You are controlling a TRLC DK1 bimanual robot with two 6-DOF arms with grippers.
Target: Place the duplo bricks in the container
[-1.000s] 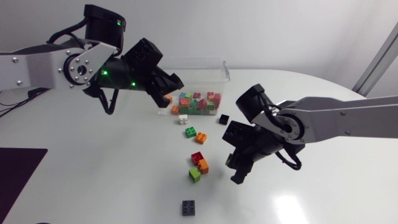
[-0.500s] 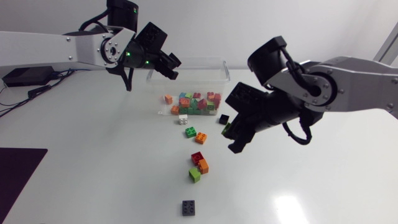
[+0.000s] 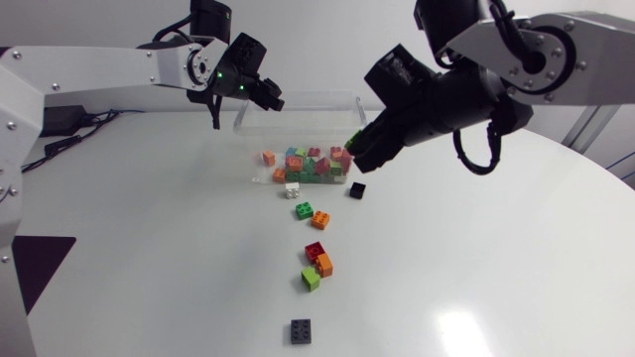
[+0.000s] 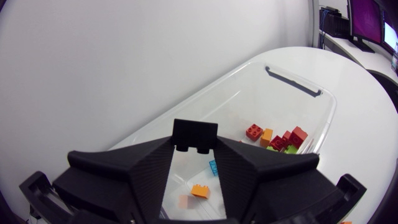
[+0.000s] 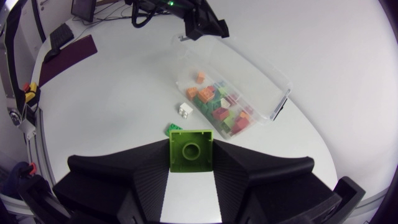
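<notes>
Right gripper (image 5: 191, 157) fingers clamp a green brick (image 5: 191, 150), now lifted off the table (image 3: 149, 258) to just beside the container (image 3: 349, 103). Left gripper (image 4: 194, 148) fingers are empty, swung over the container's far corner. Only the right holds a brick; loose bricks (image 3: 317, 263) remain.

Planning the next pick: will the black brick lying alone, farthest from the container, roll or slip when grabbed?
The black duplo brick probably won't roll: it looks blocky and seems to lie flat, studs up. It is likely rigid and light. On the glossy white table, a one-sided nudge may slide it.
</notes>
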